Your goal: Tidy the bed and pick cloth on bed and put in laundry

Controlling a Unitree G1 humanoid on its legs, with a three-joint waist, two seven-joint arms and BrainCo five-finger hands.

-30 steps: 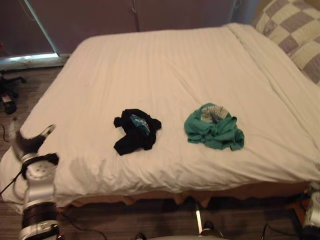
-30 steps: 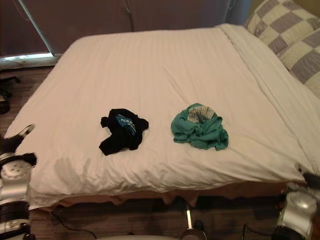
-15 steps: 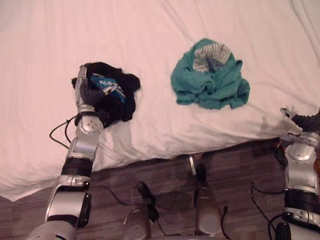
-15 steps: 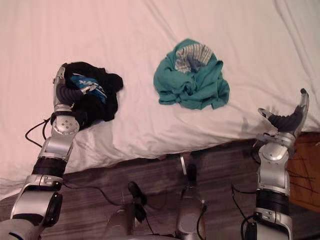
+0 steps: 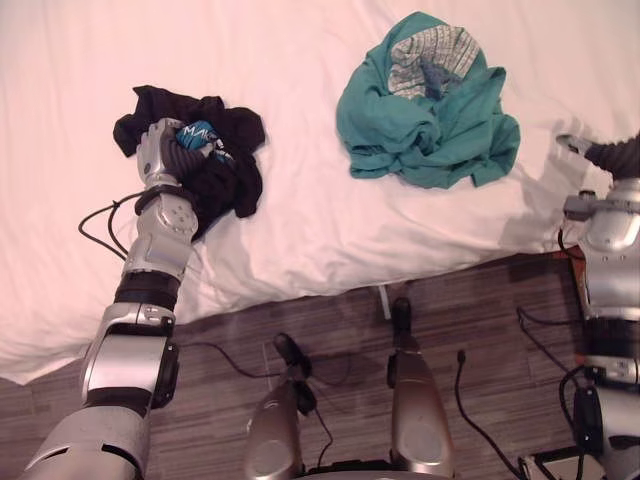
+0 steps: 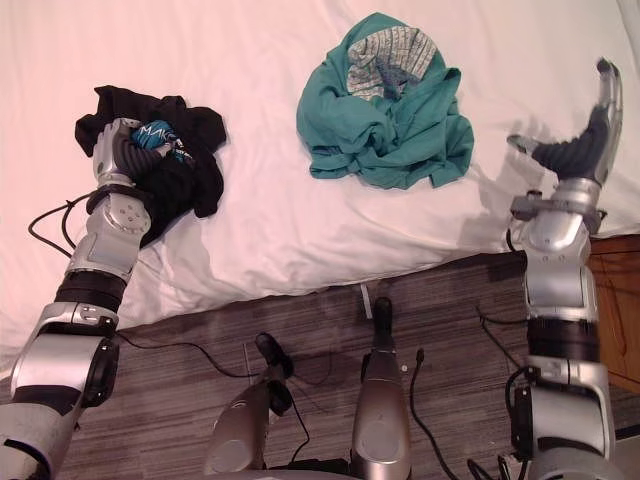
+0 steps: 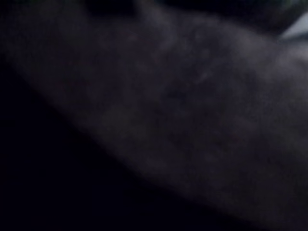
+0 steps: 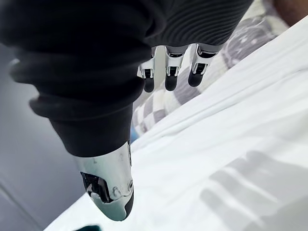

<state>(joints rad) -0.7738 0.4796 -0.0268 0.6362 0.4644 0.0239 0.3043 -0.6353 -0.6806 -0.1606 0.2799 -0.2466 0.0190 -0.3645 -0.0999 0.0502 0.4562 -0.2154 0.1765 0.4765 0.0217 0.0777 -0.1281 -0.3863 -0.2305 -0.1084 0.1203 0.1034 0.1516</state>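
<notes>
A wide bed under a white striped sheet [image 5: 300, 60] takes up most of what I can see, its near edge hanging over a dark wood-plank floor [image 5: 480, 320]. Two pieces of clothing lie on it, well apart. The crumpled black garment with a blue print [image 5: 225, 170] sits near the edge on the robot's left. The bunched teal-green garment with a grey striped piece tucked on top [image 5: 430, 110] lies further right and a little deeper onto the mattress.

The left hand [image 5: 168, 152] is pushed into the black garment from the bed's edge, with cloth piled around and under it. Its fingers are curling on the fabric. Its wrist camera has dark fabric pressed right up against it.

The right hand [image 6: 578, 148] is raised above the bed's edge to the right of the teal garment and clear of it. Its fingers [image 8: 168, 72] are straight and its thumb [image 8: 113, 192] is spread wide, holding nothing. Past those fingers there is a grey-and-cream checked pillow [image 8: 156, 108].
</notes>
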